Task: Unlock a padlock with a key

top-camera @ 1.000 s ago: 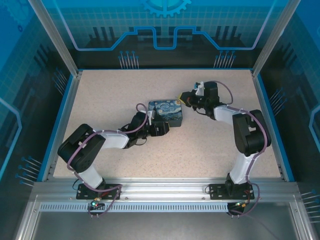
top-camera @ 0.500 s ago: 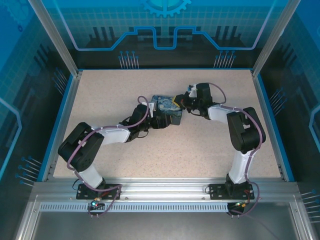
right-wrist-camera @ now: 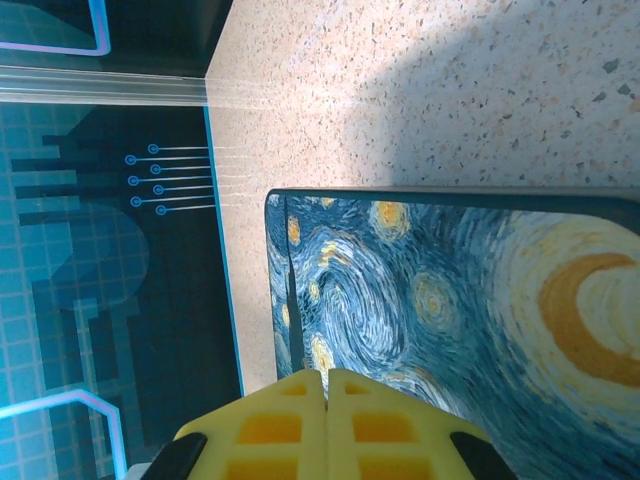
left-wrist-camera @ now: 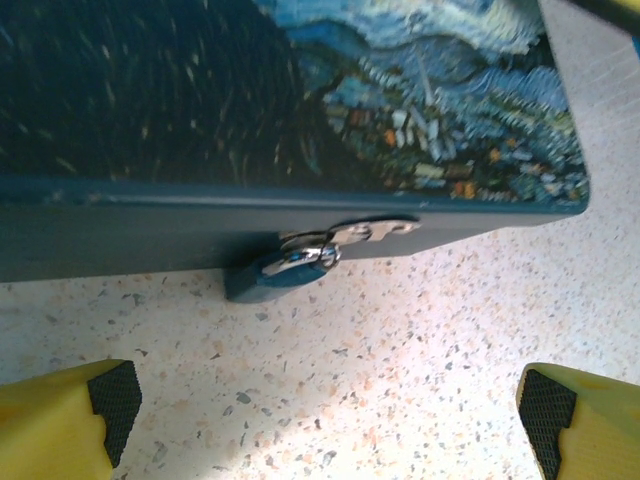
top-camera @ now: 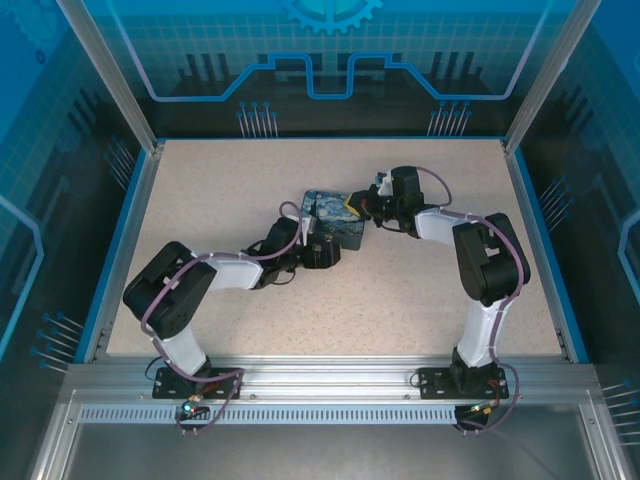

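Padlock hung at the near wall of the box, resting on the table. Left gripper had backed off nearward, fingers apart, leaving it exposed. Right gripper, fingers pressed together, had come in over the box's right end. Unlocking looked not yet begun.

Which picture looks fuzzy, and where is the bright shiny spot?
Left wrist view: the padlock looks slightly soft, and a bright patch lies on the table before it. Right wrist view: the box print is sharp, with shadow across the table.
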Robot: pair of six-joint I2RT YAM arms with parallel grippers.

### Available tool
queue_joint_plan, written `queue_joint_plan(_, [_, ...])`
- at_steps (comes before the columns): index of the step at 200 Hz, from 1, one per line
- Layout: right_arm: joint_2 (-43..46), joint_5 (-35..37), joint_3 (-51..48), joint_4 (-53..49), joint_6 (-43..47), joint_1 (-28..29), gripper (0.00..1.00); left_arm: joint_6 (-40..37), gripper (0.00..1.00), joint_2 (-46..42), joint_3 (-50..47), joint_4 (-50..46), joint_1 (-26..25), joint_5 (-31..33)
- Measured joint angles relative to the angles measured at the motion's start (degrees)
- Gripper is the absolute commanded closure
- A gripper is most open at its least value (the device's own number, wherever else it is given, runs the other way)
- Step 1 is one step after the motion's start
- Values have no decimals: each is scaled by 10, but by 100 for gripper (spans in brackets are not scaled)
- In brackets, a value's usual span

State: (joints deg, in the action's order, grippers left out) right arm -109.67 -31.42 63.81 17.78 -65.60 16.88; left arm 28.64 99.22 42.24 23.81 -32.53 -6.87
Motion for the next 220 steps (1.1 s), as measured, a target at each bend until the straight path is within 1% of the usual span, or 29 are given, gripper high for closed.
queue_joint_plan(58, [0,9,8,-18,2,0,100,-32,1,31,20,5,-8,1])
queue_joint_plan(93, [0,11,10,-26,5,0,100,-51,1,45,23,24,-18,20])
queue_joint_plan(153, [0,15,23,-54,20,1,100,-59,1,66,23,73,-34,56])
queue_joint_plan(220, [0,23,28,-89,31,8,100,-61,1,92,45,92,-41,62])
